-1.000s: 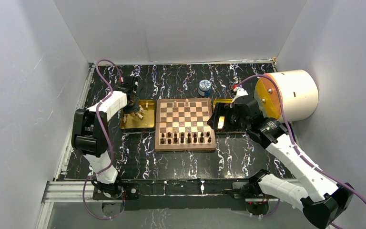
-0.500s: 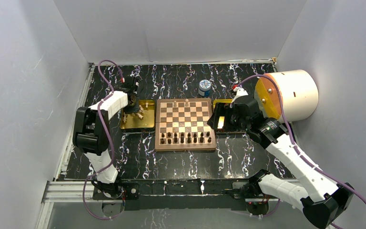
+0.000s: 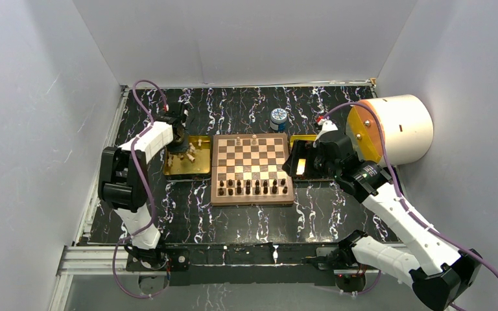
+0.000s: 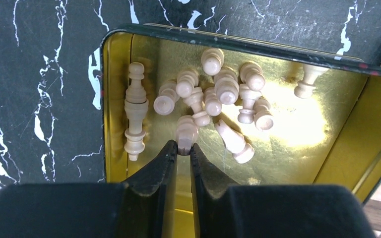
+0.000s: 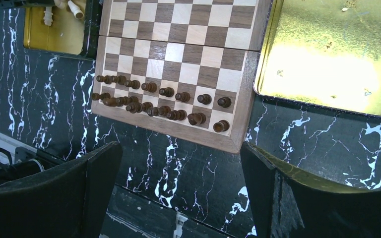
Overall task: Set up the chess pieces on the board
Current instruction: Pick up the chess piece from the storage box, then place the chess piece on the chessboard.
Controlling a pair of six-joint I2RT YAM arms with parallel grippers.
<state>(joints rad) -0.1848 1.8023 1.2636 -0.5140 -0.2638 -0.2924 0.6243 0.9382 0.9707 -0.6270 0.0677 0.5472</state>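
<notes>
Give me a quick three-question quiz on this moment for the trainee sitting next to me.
1. True or false: the left gripper is shut on a cream piece inside the gold tray.
2. Where on the board do the dark pieces stand?
A) in two rows along the edge nearest the arm bases
B) along the far edge
C) scattered over the middle
3. Fill in: the right gripper hovers with its fingers ____ (open or shut).

Key: 1 true; 2 A; 3 open.
</notes>
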